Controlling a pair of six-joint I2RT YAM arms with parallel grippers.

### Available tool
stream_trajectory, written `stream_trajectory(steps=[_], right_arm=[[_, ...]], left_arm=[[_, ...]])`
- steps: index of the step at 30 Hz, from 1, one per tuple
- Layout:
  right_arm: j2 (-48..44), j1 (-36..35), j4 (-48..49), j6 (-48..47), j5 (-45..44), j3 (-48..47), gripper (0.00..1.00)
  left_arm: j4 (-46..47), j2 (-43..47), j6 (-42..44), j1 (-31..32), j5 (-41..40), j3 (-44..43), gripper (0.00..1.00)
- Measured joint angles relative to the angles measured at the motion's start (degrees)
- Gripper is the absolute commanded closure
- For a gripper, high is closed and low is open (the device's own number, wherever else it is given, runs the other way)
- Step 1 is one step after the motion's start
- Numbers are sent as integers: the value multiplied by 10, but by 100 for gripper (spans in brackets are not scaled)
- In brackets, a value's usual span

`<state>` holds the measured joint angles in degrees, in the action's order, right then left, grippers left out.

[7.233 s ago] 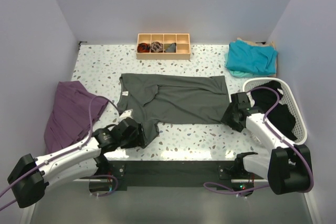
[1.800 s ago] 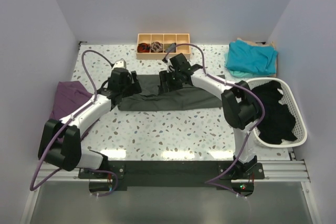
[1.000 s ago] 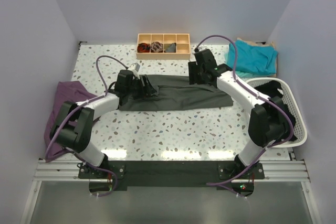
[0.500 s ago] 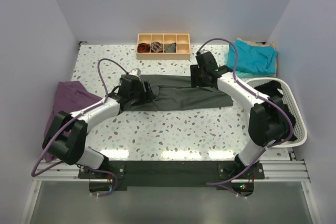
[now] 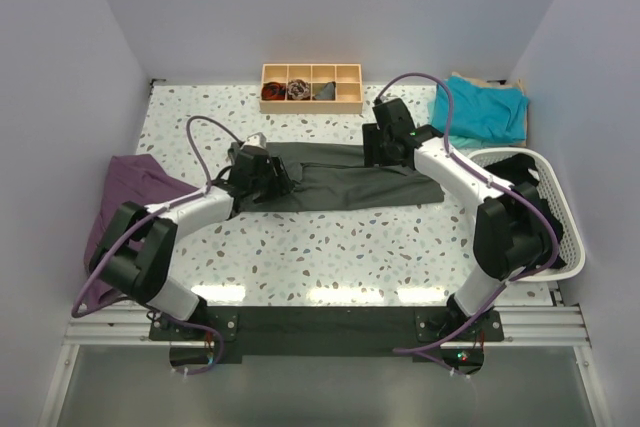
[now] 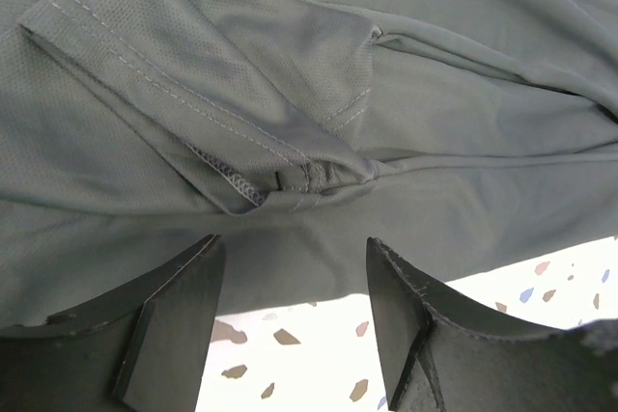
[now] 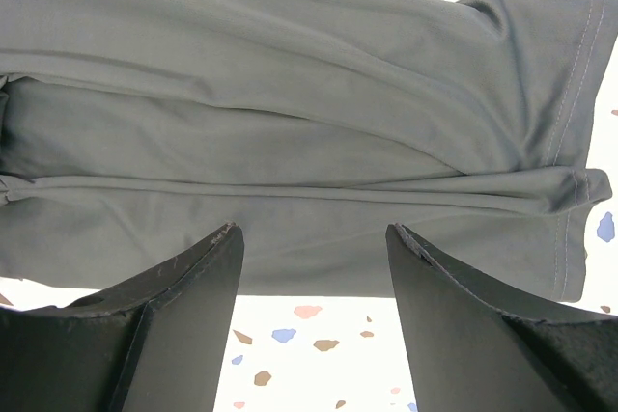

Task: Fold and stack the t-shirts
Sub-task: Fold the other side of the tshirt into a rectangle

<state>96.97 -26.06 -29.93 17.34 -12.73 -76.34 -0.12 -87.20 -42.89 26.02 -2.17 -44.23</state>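
The dark charcoal grey t-shirt (image 5: 340,179) lies folded lengthwise into a long band across the table's middle. My left gripper (image 5: 268,173) hovers over its left end, open and empty; the left wrist view shows a folded sleeve (image 6: 241,132) and the shirt's edge between the fingers (image 6: 164,325). My right gripper (image 5: 385,143) hovers over the band's right half, open and empty; the right wrist view shows flat cloth (image 7: 309,151) with the shirt's bottom hem. The teal t-shirt (image 5: 480,109) lies crumpled at the back right corner.
A wooden compartment tray (image 5: 311,87) stands at the back centre. A white laundry basket (image 5: 570,237) with dark clothes stands at the right edge. A purple garment (image 5: 125,209) lies at the left edge. Purple cables arch above both arms.
Since the first frame the grey shirt has been folded in half lengthwise. In the last second the left gripper slid slightly right and nearer over the left end; the right gripper barely moved.
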Motion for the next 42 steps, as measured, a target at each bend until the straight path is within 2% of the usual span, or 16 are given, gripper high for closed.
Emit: stream_trajectory(steps=[14, 24, 31, 42], right_arm=[[0, 2, -1, 0, 0, 0, 35], [0, 3, -4, 0, 0, 5, 35], [0, 3, -5, 0, 0, 7, 35], [0, 3, -6, -1, 1, 9, 35]], left_arm=[[38, -44, -11, 4, -7, 0, 59], [41, -49, -10, 6, -27, 0, 65], [48, -87, -3, 6, -40, -12, 90], [47, -114, 20, 6, -45, -88, 89]])
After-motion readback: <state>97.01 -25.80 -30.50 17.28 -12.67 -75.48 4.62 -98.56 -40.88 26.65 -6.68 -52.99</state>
